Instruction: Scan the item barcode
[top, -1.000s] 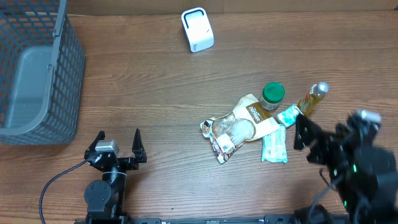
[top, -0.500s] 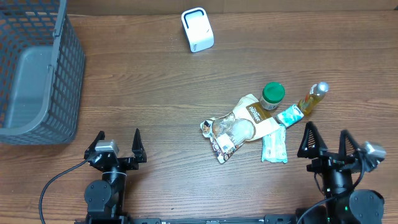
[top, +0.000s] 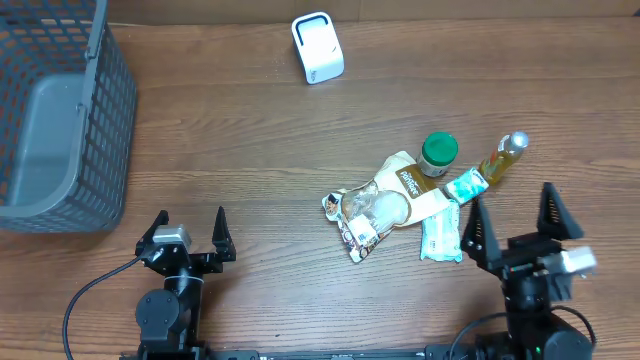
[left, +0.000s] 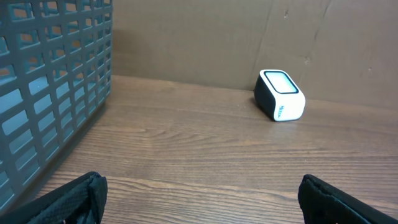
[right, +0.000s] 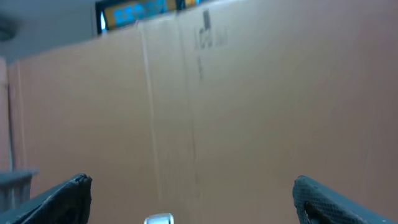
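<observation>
Basket (top: 50, 110) sits far left of the scanner (top: 317, 47); left tool (top: 190, 218), nearer than it, spread and empty. Groceries (top: 385, 205) lie untouched right of the scanner, likely awaiting pickup; right tool (top: 512, 198), further right, spread and empty. Only overhead shows them; left wrist shows the scanner's window (left: 278, 81), right wrist mostly cardboard (right: 249, 93)

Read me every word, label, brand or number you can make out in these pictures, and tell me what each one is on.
Nothing is sharp enough to quote.
On the white scanner: a small dark mark on its side, too small to read.
On the tan pouch: a dark label band with pale lettering, blurred.
On the green and white packet: print too small to read.
On the cardboard wall: faint stamped marks, blurred.
On the blue and orange strip above it: blurred.
</observation>
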